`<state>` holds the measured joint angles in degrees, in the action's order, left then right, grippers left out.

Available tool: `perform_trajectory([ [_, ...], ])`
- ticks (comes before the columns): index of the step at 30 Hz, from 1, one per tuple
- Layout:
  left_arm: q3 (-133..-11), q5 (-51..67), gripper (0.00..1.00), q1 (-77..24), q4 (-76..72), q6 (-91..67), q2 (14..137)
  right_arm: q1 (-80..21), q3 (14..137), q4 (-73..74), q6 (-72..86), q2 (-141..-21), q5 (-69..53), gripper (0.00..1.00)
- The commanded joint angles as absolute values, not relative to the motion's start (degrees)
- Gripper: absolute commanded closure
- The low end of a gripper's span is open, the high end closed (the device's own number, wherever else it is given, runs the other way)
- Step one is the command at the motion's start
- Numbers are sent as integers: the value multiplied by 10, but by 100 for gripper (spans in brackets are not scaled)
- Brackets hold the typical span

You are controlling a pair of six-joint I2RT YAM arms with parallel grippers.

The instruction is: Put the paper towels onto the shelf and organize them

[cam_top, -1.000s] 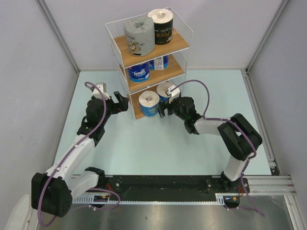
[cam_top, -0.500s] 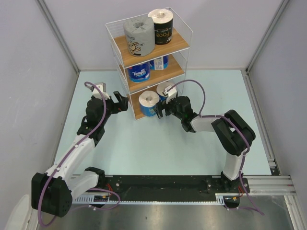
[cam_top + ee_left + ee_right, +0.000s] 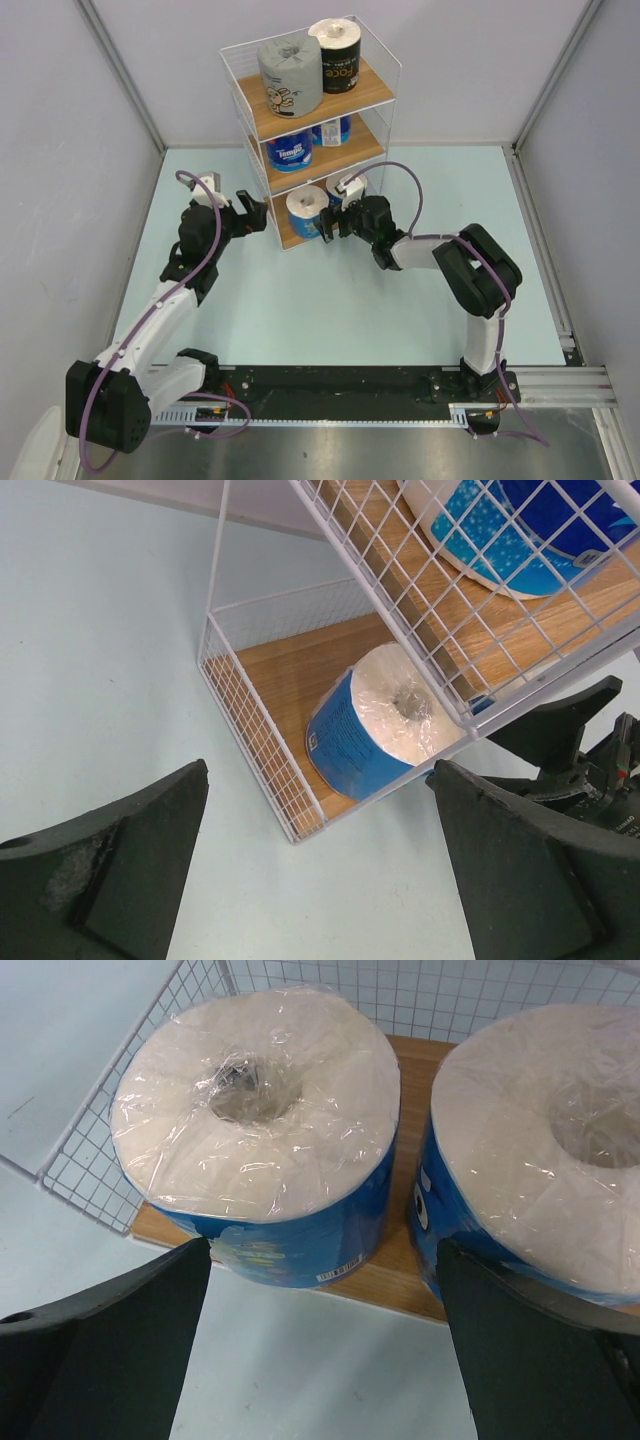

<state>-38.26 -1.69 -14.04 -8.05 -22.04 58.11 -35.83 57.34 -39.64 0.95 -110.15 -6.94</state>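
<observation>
Right end effector (image 3: 322,1248), fingers spread, faces a crinkly plastic-wrapped blue roll (image 3: 260,1130).

Bright, even light (soft shadows)

Six paper towels (image 3: 305,212), one shelf (image 3: 374,86)
</observation>
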Motion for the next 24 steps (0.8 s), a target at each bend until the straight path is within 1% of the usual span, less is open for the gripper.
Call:
perform_trajectory([
  [1, -393, -8, 0, -134, -99, -229, 580, -356, 615, -404, 20, -1115, -62, 0],
  [19, -391, -4, 0, -130, -103, -232, 580, -351, 672, -379, 23, -1152, -68, 0],
  [24, -391, -4, 0, -129, -103, -233, 581, -352, 675, -368, 24, -1152, -87, 0],
])
